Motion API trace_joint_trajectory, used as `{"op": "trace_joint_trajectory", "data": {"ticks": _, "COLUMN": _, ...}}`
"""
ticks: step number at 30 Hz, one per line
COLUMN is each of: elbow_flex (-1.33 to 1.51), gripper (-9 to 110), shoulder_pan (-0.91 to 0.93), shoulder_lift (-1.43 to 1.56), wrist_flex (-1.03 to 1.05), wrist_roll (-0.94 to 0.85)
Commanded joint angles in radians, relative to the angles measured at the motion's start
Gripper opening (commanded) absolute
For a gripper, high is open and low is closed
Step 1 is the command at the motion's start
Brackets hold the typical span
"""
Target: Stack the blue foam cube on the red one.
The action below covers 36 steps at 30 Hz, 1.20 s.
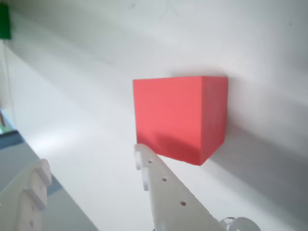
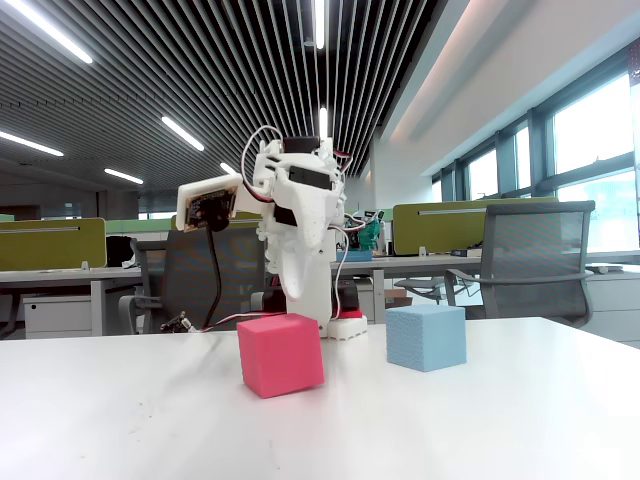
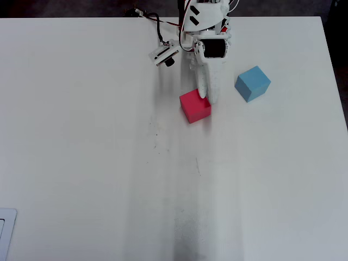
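Resting on a white table (image 3: 81, 163) in an office, red one (image 3: 194, 106), blue foam cube (image 3: 253, 84); hand (image 1: 91, 161) partly open, empty

Matte foam cubes: red one (image 3: 195, 106), blue foam cube (image 3: 252, 84)

- arm (image 2: 300, 215): white printed plastic shells, black servo bodies showing between them
- red, white and black cables (image 2: 262, 140) loop over the top
- gripper (image 1: 91, 166): white flat fingers (image 1: 166, 185) dotted with small round holes
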Motion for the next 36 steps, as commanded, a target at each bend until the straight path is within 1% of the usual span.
{"op": "trace_joint_trajectory", "data": {"ticks": 1, "elbow_flex": -0.009, "gripper": 24, "shoulder_pan": -0.109, "shoulder_lift": 0.006, "wrist_flex": 0.069, "wrist_roll": -0.176}}
{"op": "trace_joint_trajectory", "data": {"ticks": 29, "elbow_flex": -0.009, "gripper": 26, "shoulder_pan": -0.124, "shoulder_lift": 0.006, "wrist_flex": 0.071, "wrist_roll": -0.176}}
{"op": "trace_joint_trajectory", "data": {"ticks": 34, "elbow_flex": -0.012, "gripper": 25, "shoulder_pan": -0.114, "shoulder_lift": 0.006, "wrist_flex": 0.071, "wrist_roll": -0.166}}
{"op": "trace_joint_trajectory", "data": {"ticks": 36, "elbow_flex": -0.041, "gripper": 23, "shoulder_pan": -0.104, "shoulder_lift": 0.006, "wrist_flex": 0.117, "wrist_roll": -0.164}}
